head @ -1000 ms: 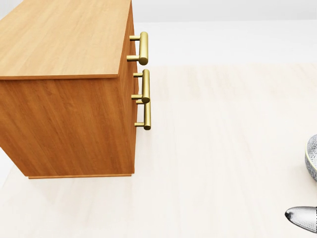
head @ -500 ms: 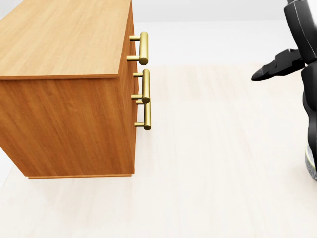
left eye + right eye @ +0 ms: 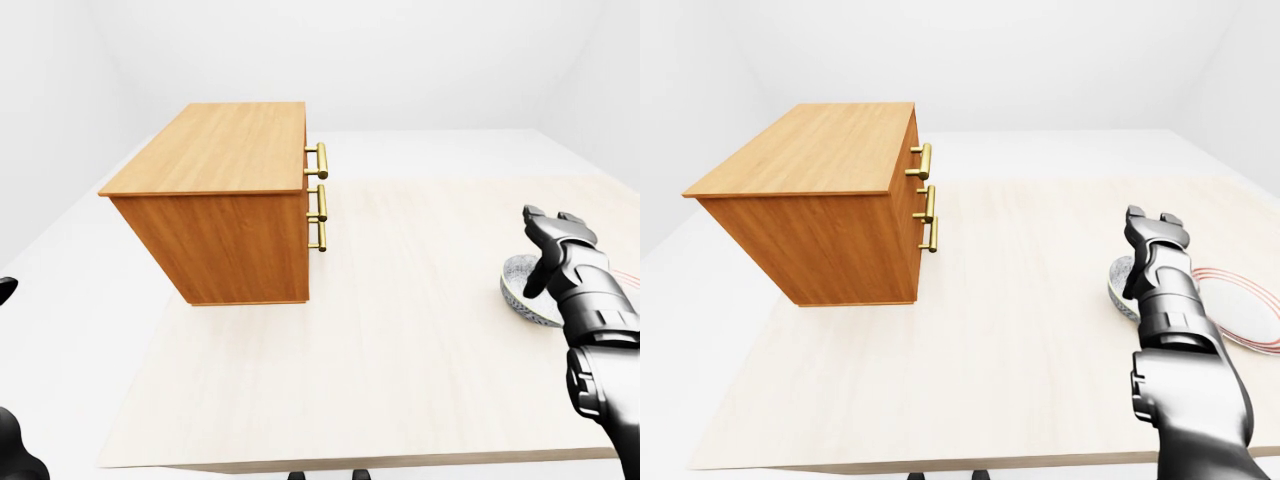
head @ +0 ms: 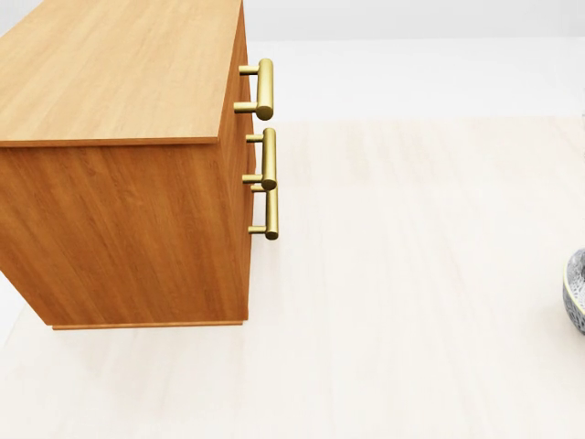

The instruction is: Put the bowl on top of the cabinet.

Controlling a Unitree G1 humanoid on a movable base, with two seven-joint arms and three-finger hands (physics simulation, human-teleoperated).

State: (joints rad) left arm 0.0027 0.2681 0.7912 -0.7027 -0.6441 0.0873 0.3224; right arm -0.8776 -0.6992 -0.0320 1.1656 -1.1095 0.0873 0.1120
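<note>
A grey patterned bowl (image 3: 519,287) sits on the pale table near the right edge of the left-eye view; only its left rim (image 4: 576,288) shows in the head view. My right hand (image 3: 548,238) hovers just above the bowl with fingers spread open, hiding the bowl's right part and holding nothing. The wooden cabinet (image 3: 220,205) with three brass handles (image 3: 320,195) stands at the upper left, and its flat top (image 3: 225,145) is bare. Only dark bits of my left hand (image 3: 6,291) show at the left edge, far from the bowl.
A white plate with red rings (image 3: 1243,304) lies just right of the bowl. The light wooden table (image 3: 390,330) stretches between cabinet and bowl, and its near edge runs along the bottom of both eye views. White floor and walls surround it.
In the head view my right hand rose along the right edge, from bottom right to upper right, then left that view. The cabinet and bowl stay put; the camera is still.
</note>
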